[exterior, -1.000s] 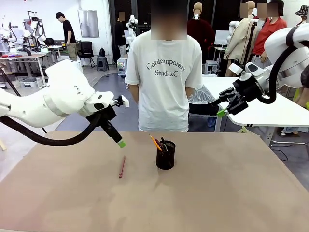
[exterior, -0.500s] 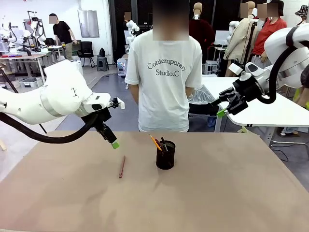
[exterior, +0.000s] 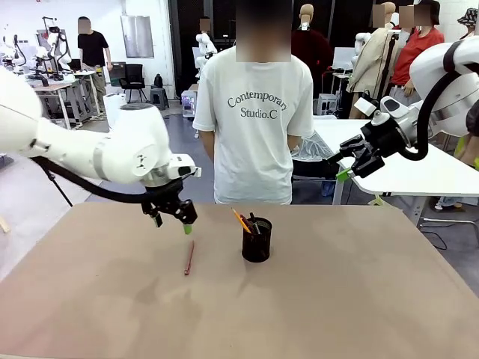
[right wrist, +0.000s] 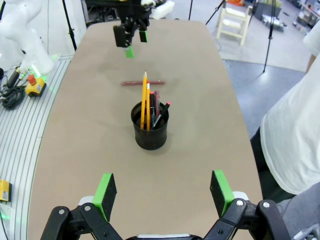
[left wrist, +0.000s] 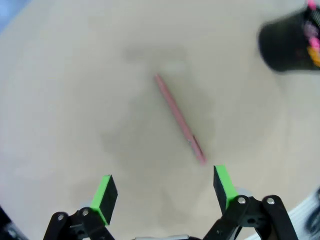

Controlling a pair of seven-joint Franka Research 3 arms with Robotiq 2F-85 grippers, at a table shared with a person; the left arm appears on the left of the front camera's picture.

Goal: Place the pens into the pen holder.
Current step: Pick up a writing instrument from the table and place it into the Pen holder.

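Left gripper (exterior: 174, 218) spread above reddish-brown pen (exterior: 189, 257); right gripper (exterior: 343, 166) spread far off beyond pen holder; "Contemporary Studio.C" shirt (exterior: 254, 112).

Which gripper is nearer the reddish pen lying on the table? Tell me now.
Left. The left gripper hovers open just above and behind the reddish pen. The right gripper is raised far off, beyond the pen holder on the other side.
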